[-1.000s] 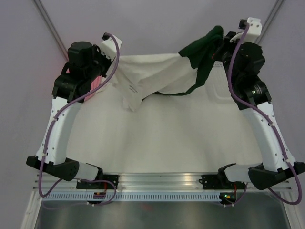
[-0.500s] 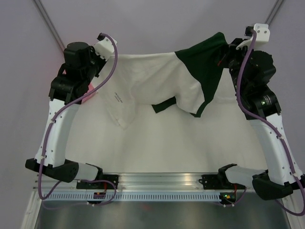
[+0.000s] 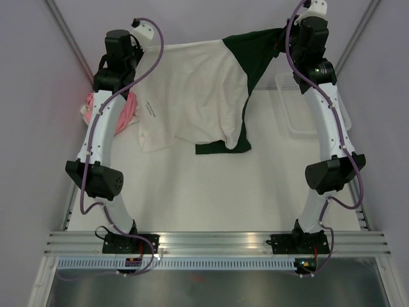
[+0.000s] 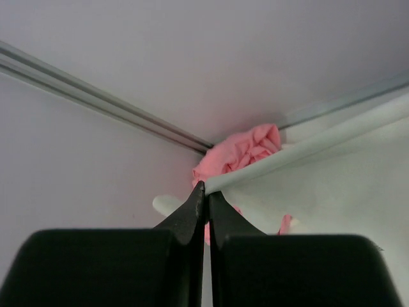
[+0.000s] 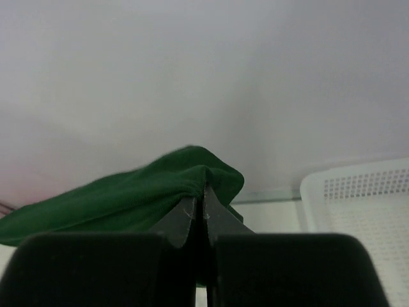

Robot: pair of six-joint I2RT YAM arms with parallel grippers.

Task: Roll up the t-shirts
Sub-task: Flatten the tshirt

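A cream and dark green t-shirt (image 3: 255, 51) hangs spread between my two grippers at the far side of the table. The green part runs behind the cream part, and a strip of it shows at the bottom. My left gripper (image 3: 140, 51) is shut on the cream part's upper edge (image 4: 332, 185), pinched at the tips of the left gripper (image 4: 206, 187). My right gripper (image 3: 281, 41) is shut on a fold of the green part, bunched over the tips of the right gripper (image 5: 204, 187). A pink t-shirt (image 3: 128, 109) lies crumpled at the far left, and in the left wrist view that pink t-shirt (image 4: 239, 150) sits beyond the fingers.
A white mesh basket (image 3: 297, 109) stands at the right beside the right arm, and the same basket (image 5: 364, 204) fills the right of the right wrist view. Grey walls close in the back and both sides. The hanging cloth's lower hem rests on the table (image 3: 204, 192).
Both arms have stretched toward the back wall. The t-shirt, bunched and sagging a second ago, now hangs wide and flat between the grippers.
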